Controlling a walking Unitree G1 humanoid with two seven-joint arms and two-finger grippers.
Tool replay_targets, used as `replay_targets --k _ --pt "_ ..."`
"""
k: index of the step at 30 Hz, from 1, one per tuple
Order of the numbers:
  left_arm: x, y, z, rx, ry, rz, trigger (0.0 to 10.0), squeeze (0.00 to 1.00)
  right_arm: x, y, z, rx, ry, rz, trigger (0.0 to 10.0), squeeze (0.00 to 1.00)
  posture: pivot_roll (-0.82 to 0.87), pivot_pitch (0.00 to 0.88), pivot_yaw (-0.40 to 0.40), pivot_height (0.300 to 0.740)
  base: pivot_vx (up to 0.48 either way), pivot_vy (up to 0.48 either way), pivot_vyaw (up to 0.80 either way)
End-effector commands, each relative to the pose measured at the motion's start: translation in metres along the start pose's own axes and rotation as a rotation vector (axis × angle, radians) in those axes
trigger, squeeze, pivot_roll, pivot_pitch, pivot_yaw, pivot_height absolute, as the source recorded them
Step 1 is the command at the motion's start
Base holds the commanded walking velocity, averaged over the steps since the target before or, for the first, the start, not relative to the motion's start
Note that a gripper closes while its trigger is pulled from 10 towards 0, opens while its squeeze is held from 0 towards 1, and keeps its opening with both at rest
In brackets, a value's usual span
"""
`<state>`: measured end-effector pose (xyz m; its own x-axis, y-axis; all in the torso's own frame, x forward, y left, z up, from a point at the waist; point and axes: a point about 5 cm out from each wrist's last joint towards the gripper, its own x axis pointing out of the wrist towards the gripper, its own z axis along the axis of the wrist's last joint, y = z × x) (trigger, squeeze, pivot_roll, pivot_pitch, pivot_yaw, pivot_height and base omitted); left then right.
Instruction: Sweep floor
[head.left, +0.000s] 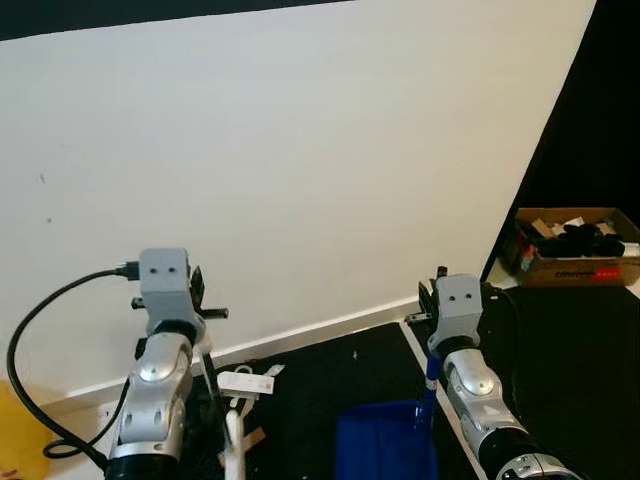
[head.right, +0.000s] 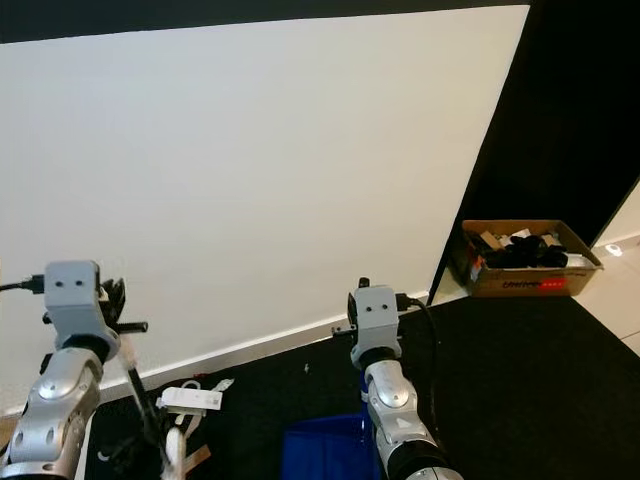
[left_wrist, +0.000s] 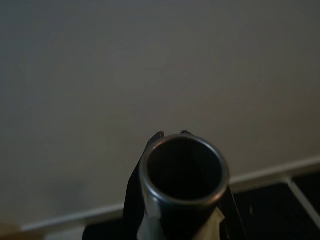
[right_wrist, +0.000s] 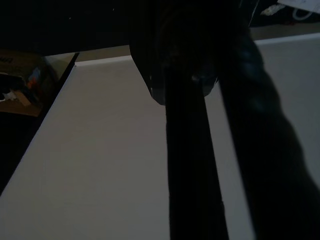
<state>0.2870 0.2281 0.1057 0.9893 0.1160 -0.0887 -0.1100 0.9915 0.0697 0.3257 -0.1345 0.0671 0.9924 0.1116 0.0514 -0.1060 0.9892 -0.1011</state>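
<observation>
A: What sits closest in the left eye view?

B: Two silver arms, raised from the bottom edge. The left arm (head.left: 160, 390) carries a grey wrist block with a black cable looping off it. The right arm (head.left: 480, 400) stands beside a blue dustpan (head.left: 385, 440) on the black floor (head.left: 560, 350), with a blue handle (head.left: 430, 385) running up along the wrist.

A: And the grippers?

B: The left gripper (head.left: 198, 300) and the right gripper (head.left: 432, 292) are dark shapes behind the wrist blocks. Whether the right one is spread or pressed together, I cannot tell.

A: Anything else?

B: One dark broom handle (head.left: 234, 440) by the left arm, a white power strip (head.left: 246, 381) at the baseboard, a large white wall (head.left: 300, 150), and one cardboard box (head.left: 575, 245) of dark items. It has a red label, too small to read.

A: The right eye view?

B: The same scene: two arms, one dustpan, one box.

A: The left wrist view?

B: The open end of one dark metal tube (left_wrist: 183, 172), seen straight down its bore, with black fingers (left_wrist: 136, 190) pressed against both sides of it. The left gripper pinches that tube. Behind it are the wall and baseboard.

A: The right wrist view?

B: Very dark. Two black bars (right_wrist: 192, 165) cross the wall, and the box shows in a corner. No writing can be read.
</observation>
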Motion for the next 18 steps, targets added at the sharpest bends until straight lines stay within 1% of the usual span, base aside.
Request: replay_targets --k 1,3,4,6,12,18 --pt "-0.002 -0.007 -0.003 -0.003 -0.008 -0.024 10.0 0.00 0.002 0.003 0.003 -0.003 -0.019 0.016 10.0 0.00 0.10 0.023 0.042 0.740 0.000 0.000 0.00" --pt "-0.004 -0.010 -0.004 -0.003 -0.010 -0.032 10.0 0.00 0.002 0.004 0.003 0.001 -0.015 0.020 10.0 0.00 0.10 0.023 0.042 0.740 0.000 0.000 0.00" --pt "-0.005 -0.015 -0.004 -0.002 -0.018 -0.043 10.0 0.00 0.002 0.005 0.001 -0.006 -0.005 0.025 10.0 0.00 0.10 0.023 0.042 0.740 0.000 0.000 0.00" --pt "-0.005 -0.017 -0.004 -0.003 -0.023 -0.049 10.0 0.00 0.000 0.006 -0.003 -0.017 0.020 0.025 10.0 0.00 0.11 0.024 0.039 0.740 0.000 0.000 0.00" --pt "-0.004 -0.018 -0.002 -0.001 -0.029 -0.058 10.0 0.00 -0.003 0.004 -0.011 -0.027 0.065 0.027 10.0 0.00 0.11 0.023 0.040 0.740 0.000 0.000 0.00" --pt "-0.002 -0.016 -0.001 0.002 -0.036 -0.061 10.0 0.00 -0.003 0.002 -0.011 -0.029 0.070 0.024 10.0 0.00 0.11 0.019 0.046 0.740 0.000 0.000 0.00"
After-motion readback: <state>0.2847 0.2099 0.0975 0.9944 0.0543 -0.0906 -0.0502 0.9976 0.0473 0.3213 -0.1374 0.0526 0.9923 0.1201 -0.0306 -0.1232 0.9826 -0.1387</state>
